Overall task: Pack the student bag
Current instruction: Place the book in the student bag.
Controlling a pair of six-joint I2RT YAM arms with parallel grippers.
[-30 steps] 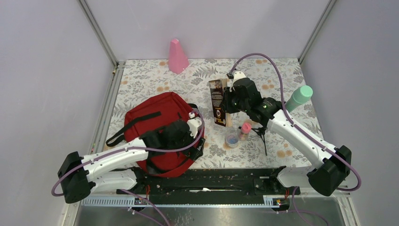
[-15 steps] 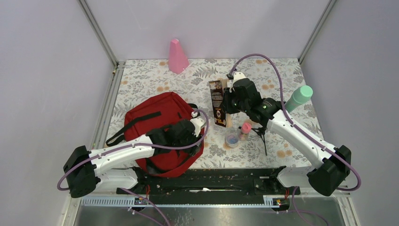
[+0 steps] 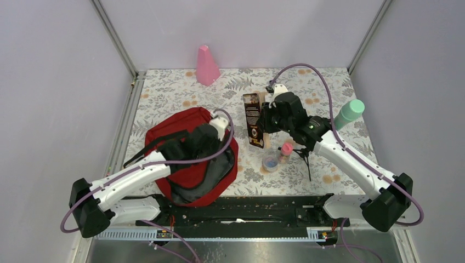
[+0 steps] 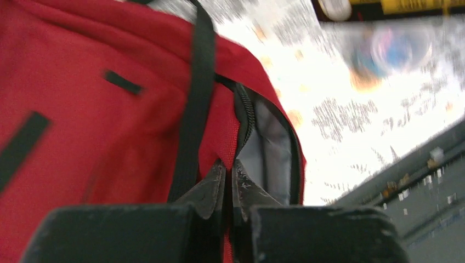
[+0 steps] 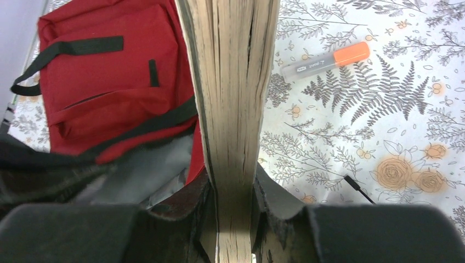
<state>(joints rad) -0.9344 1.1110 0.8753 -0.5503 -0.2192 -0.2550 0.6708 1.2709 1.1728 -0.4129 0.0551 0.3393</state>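
The student bag [image 3: 175, 143], dark red with black straps, lies at the table's near left. My left gripper [image 3: 207, 143] is shut on the red fabric edge beside the bag's zipper [image 4: 244, 118], and the mouth gapes to show grey lining [image 4: 270, 156]. In the left wrist view my left gripper [image 4: 229, 171] pinches that edge between its tips. My right gripper [image 3: 267, 121] is shut on a thick book [image 3: 253, 119] with a dark cover, held upright right of the bag. The right wrist view has the book's yellowed pages [image 5: 230, 82] running up from my right gripper [image 5: 233, 189], the student bag [image 5: 104, 71] to its left.
A pink cone [image 3: 207, 66] stands at the back and a green bottle [image 3: 349, 114] at the right. A small round jar [image 3: 270, 161], a pink-capped item [image 3: 285, 150] and a black stand [image 3: 304, 156] sit below the book. An orange-capped marker [image 5: 326, 61] lies on the floral cloth.
My left gripper has closed on the bag's zipper edge and pulled it up and back to the left, spreading the opening. The right arm and the book have barely moved.
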